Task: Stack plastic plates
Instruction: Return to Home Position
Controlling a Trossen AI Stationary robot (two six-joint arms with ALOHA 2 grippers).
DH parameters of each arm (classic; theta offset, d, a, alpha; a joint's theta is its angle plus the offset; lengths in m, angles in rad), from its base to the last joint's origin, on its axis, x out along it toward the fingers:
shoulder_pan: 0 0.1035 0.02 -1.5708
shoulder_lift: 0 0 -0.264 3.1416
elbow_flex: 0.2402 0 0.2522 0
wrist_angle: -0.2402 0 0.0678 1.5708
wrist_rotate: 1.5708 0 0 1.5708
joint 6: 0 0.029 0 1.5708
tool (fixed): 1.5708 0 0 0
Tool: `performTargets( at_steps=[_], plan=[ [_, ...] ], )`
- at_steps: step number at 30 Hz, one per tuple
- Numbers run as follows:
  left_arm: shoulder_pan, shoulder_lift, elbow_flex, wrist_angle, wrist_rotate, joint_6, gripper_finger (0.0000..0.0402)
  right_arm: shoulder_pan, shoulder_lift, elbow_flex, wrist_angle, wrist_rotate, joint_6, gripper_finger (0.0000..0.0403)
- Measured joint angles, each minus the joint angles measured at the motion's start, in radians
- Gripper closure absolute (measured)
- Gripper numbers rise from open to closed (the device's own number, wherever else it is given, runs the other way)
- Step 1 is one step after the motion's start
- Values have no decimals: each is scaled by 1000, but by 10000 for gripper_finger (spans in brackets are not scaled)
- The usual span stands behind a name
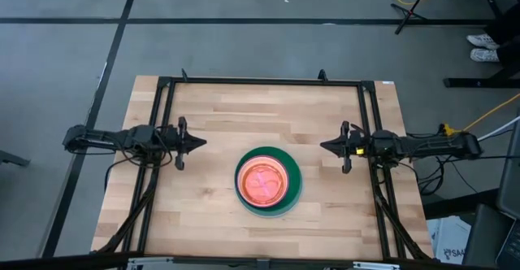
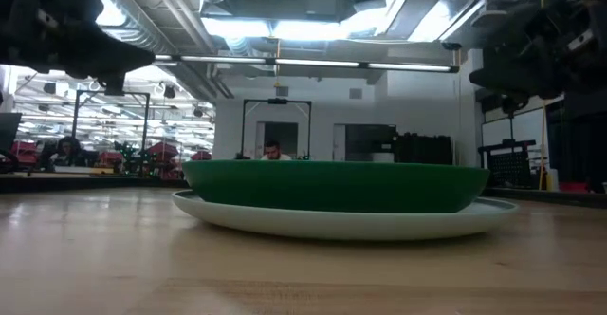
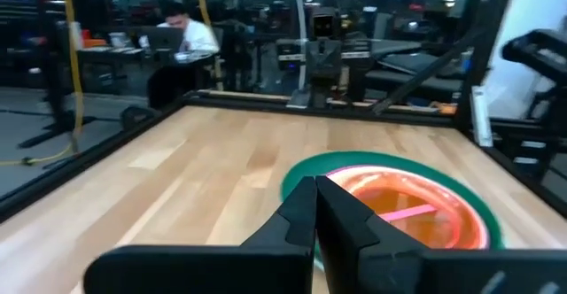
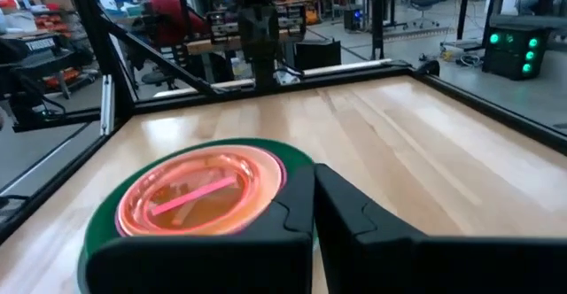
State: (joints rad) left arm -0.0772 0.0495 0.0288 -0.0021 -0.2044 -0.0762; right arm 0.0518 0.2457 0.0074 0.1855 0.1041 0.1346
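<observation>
Pink-red plate [image 1: 260, 185]: topmost, nested in the middle of the stack [image 1: 268, 180], which sits mid-table toward the near edge.
Base: dark green plate [image 2: 332, 184] resting in a pale plate [image 2: 351, 222], level on the wooden table [image 1: 211, 115].
Left gripper [image 1: 201, 142]: fingers pressed together, empty, left of the stack and well apart.
Right gripper [image 1: 323, 146]: likewise closed on nothing, off to the right.
Risk: slight, I'd say — only an arm swinging low across the centre would knock the pile askew.
</observation>
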Motion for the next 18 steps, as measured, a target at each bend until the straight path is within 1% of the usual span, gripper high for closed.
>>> performTargets(
  at_steps=[5,9,12,15,18],
  plan=[
    [0,-49,0,-12,-10,1,399,0,-98,0,-67,-9,0,400],
    [0,-48,0,-13,-5,18,399,0,-192,0,-150,-9,-8,400],
    [0,-48,0,-14,4,11,399,0,-245,1,-157,-38,-11,400],
    [0,-48,0,-14,12,11,399,0,-242,2,-168,-89,-11,400],
    [0,-48,0,-14,14,8,399,0,-237,2,-169,-97,-8,400]
  ],
)
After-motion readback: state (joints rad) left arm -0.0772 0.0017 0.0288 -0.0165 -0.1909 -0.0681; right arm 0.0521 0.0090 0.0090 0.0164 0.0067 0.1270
